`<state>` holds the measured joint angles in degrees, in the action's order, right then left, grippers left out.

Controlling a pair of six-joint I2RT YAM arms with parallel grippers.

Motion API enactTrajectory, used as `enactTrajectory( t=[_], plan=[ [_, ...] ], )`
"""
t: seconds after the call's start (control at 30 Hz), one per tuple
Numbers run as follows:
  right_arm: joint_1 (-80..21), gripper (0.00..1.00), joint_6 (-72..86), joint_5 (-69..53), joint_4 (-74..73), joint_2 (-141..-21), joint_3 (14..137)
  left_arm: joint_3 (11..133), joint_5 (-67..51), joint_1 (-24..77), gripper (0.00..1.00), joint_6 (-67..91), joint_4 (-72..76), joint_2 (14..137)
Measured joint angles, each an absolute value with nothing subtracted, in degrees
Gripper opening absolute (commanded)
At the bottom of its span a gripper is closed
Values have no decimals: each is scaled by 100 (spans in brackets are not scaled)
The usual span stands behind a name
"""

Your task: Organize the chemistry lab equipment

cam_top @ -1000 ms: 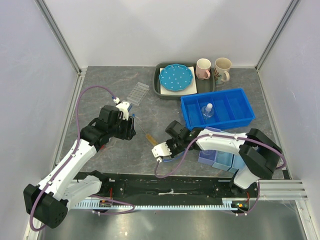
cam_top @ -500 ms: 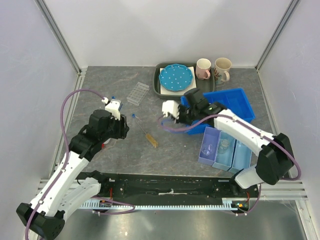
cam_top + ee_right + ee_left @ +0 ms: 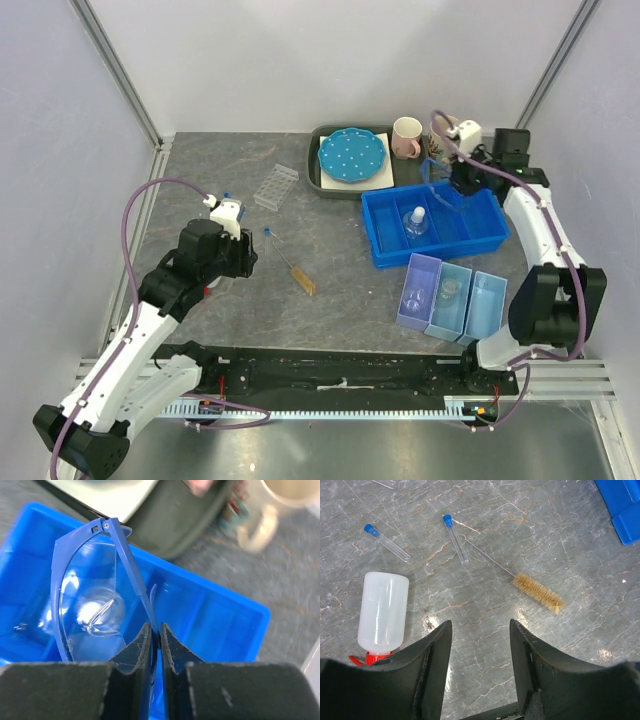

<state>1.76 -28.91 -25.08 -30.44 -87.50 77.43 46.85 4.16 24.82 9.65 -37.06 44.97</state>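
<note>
Counter (image 3: 200,170) of grey marbled stone carries everything. The blue bin (image 3: 450,250) sits toward its right edge, with a dark tray (image 3: 314,168) behind it at the far edge. Three small pale bins (image 3: 487,305) stand in a row by the near right corner.

The big change is on the right. A second ago the right arm was low over the near middle of the counter, and half a second ago it was crossing the blue bin's left end. Now it is stretched to the far right corner. The right end effector (image 3: 156,630) is pinched fully closed on the blue temple arm of a pair of safety glasses (image 3: 123,555), which hang over the right part of the blue bin. Whether they touch its floor I cannot tell. This looks like a delivery all but finished, with only the release left.

The left arm has drawn back toward the left edge and has held that pose for the last half second. The left end effector (image 3: 480,625) stands about half open and holds nothing.

Below it lie the loose pieces still to be sorted. The red-capped bottle (image 3: 382,610) is on its side, and the tube brush (image 3: 537,592) and two blue-capped tubes (image 3: 456,539) lie just beyond it. The clear test-tube rack (image 3: 275,186) sits further toward the far edge. A small flask (image 3: 416,222) already stands in the blue bin. The left half of the counter is likely where the work goes next.
</note>
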Motion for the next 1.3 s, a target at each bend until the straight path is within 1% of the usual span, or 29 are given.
enactTrajectory(
  t=[0.1, 0.17, 0.33, 0.53, 0.73, 0.97, 1.03, 1.1, 1.13, 1.2, 1.23, 1.3],
  plan=[
    [770, 16, -2700, -2517, -2980, -9142, 7754, 4685, 410, 2482, 57, 965, -3706, 4525],
    [943, 16, -2613, -2510, -2963, -9459, 7754, 4685, 399, 2482, 57, 965, -3697, 4558],
    [958, 16, -2423, -2495, -2963, -10101, 7752, 4683, 395, 2482, 57, 965, -3669, 4617],
    [963, 17, -2235, -2340, -2943, -10285, 7741, 4683, 392, 2482, 57, 965, -3667, 4622],
    [967, 20, -2163, -2176, -2917, -10449, 7738, 4683, 390, 2482, 57, 965, -3664, 4630],
    [963, 37, -2132, -2141, -2971, -10541, 7728, 4683, 390, 2482, 57, 965, -3647, 4794],
    [961, 40, -2117, -2152, -3009, -10486, 7719, 4683, 386, 2482, 57, 965, -3629, 4860],
    [965, 47, -2119, -2152, -3072, -10318, 7677, 4678, 370, 2482, 57, 965, -3623, 4906],
    [969, 53, -2112, -2156, -3100, -10189, 7640, 4674, 329, 2482, 59, 967, -3612, 4917],
    [978, 58, -2130, -2196, -3144, -9852, 7566, 4670, 263, 2482, 62, 991, -3590, 4923],
    [978, 63, -2165, -2239, -3146, -9651, 7505, 4665, 239, 2482, 64, 1039, -3564, 4925],
    [991, 69, -2235, -2370, -3140, -9214, 7358, 4644, 123, 2482, 67, 1160, -3496, 4945]
  ],
)
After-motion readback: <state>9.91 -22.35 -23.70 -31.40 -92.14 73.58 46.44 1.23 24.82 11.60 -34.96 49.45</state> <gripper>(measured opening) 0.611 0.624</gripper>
